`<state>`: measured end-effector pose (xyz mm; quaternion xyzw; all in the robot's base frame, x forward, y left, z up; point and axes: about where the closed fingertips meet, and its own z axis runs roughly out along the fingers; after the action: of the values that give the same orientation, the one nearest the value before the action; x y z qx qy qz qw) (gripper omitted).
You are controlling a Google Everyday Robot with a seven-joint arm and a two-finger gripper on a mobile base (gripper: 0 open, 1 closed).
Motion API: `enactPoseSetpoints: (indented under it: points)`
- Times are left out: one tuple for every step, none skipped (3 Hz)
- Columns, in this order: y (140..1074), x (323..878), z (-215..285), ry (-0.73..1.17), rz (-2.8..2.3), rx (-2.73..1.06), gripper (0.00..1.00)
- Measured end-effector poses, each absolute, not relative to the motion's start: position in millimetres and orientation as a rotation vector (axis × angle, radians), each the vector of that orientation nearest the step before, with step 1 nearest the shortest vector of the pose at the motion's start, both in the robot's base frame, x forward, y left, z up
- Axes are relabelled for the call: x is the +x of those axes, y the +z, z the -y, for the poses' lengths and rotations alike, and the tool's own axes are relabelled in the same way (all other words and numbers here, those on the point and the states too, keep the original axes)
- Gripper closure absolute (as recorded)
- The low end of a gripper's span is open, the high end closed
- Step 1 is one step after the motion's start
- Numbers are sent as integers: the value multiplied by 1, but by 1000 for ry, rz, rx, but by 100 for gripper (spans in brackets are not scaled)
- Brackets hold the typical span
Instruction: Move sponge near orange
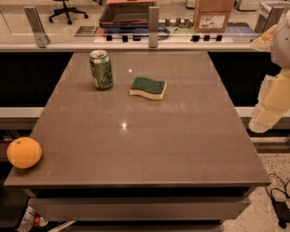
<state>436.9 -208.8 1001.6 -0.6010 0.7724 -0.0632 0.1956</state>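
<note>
Worktop [149,149]: grey-brown, catching two light glints.
Glass barrier [113,27]: running along worktop's far edge.
Beyond worktop: office chair [68,10], cardboard box [211,16] standing.
Floor [260,213]: speckled, showing right of worktop.
Gripper [265,118]: hanging off worktop's right edge.

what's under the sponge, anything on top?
The sponge lies flat on the table, green side up, nothing on top. The patch of table beneath it is covered, so unseen. The gripper hangs beside the table at the view's right, apart from it.
</note>
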Motion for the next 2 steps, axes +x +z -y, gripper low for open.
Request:
enactPoseSetpoints:
  points:
    - [1002, 437, 209, -177, -2164, -1684, 0]
    - [1009, 445, 207, -163, -2132, -1668, 0]
